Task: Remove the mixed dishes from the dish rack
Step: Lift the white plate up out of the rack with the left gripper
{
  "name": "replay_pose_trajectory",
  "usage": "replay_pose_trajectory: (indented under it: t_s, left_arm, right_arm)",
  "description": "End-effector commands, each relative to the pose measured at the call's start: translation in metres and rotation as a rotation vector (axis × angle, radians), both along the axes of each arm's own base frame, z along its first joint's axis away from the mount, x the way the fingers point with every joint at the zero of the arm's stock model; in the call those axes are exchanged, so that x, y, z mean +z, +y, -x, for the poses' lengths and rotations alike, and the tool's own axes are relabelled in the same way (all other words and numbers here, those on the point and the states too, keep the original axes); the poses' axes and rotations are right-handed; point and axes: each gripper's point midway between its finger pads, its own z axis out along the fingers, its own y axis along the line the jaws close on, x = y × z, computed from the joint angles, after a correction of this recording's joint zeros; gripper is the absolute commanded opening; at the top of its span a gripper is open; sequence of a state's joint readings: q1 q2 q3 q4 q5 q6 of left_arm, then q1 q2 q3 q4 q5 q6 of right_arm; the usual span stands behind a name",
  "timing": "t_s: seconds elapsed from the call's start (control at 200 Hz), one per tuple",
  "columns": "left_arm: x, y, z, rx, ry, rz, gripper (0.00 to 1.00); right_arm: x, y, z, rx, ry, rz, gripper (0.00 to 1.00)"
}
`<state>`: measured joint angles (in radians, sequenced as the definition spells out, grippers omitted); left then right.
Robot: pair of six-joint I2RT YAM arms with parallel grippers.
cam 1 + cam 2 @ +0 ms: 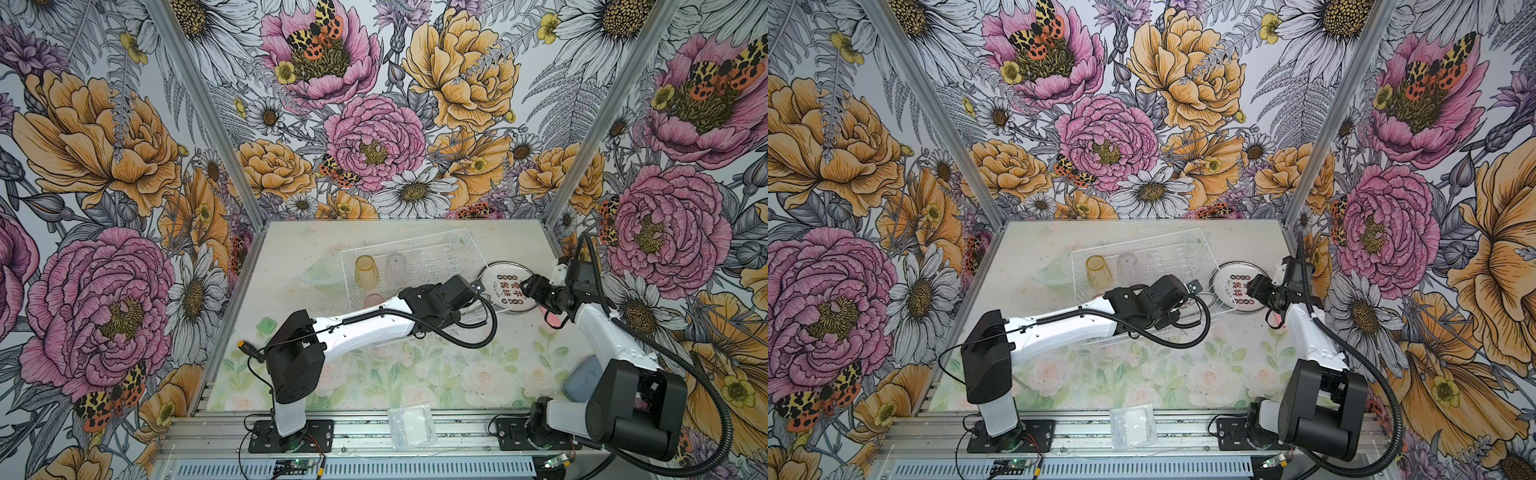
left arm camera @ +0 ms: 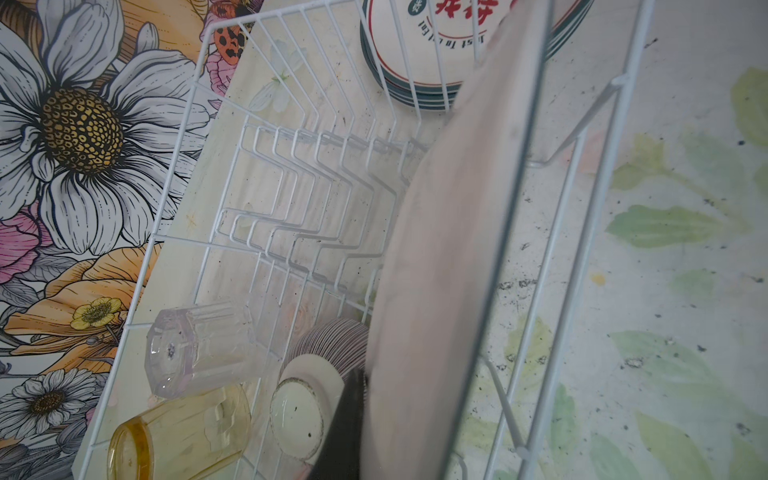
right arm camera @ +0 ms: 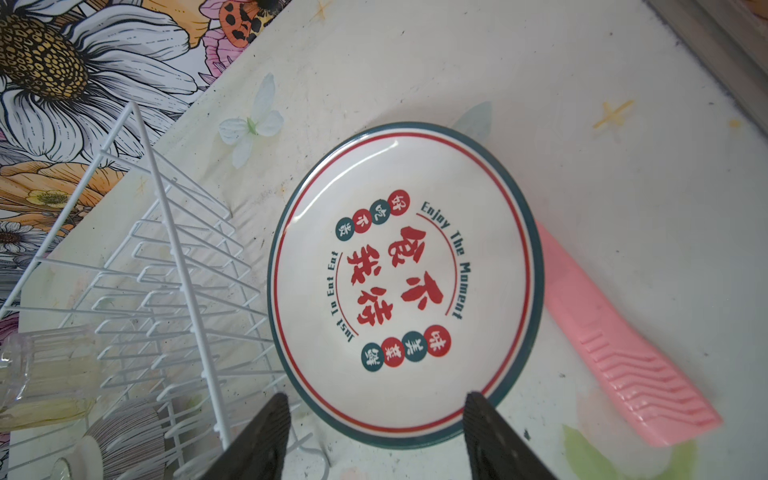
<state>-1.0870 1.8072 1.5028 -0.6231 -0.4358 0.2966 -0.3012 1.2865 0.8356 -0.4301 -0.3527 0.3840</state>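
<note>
The dish rack (image 1: 415,245) sits in the middle of both top views, on the far half of the flowery table (image 1: 436,365). The left arm (image 1: 365,324) reaches into the rack's right end from the lower left. In the left wrist view the left gripper (image 2: 368,403) is squeezed tight on a plate (image 2: 449,249) that stands on its edge inside the rack. The plate's plain back fills the middle of that view from top to bottom. One black finger (image 2: 347,419) presses on it at the bottom, and the other one is hidden behind the plate. It is not clear if the plate rests on the wires. At the lower left of that view a clear tumbler (image 2: 199,345) and a yellow tumbler (image 2: 178,432) sit close together. The ribbed bowl (image 2: 332,340) is just beside the finger, with its white foot turned to the camera. A pink tumbler (image 1: 374,299) shows in a top view, partly hidden by the arm. A stack of plates (image 1: 505,274) with red writing lies flat on the table, just right of the rack. The right gripper (image 3: 374,395) hangs over the stack's edge with its jaws wide apart, holding nothing. A pink plastic strip (image 3: 623,353) lies at the lower right of the right wrist view, with one end at the stack's rim.
</note>
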Motion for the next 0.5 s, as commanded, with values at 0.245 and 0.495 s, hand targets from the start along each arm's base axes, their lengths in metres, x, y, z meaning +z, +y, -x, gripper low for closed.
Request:
replay_pose_trajectory:
  t_s: [0.245, 0.495]
  left_arm:
    - [0.086, 0.024, 0.005, 0.014, -0.020, 0.271, 0.05]
    - [0.084, 0.031, 0.006, -0.043, 0.005, 0.321, 0.05]
  right_arm:
    - [0.033, 0.014, -0.004, 0.037, -0.091, -0.020, 0.68]
    - [0.042, 0.021, -0.001, 0.058, -0.121, -0.029, 0.68]
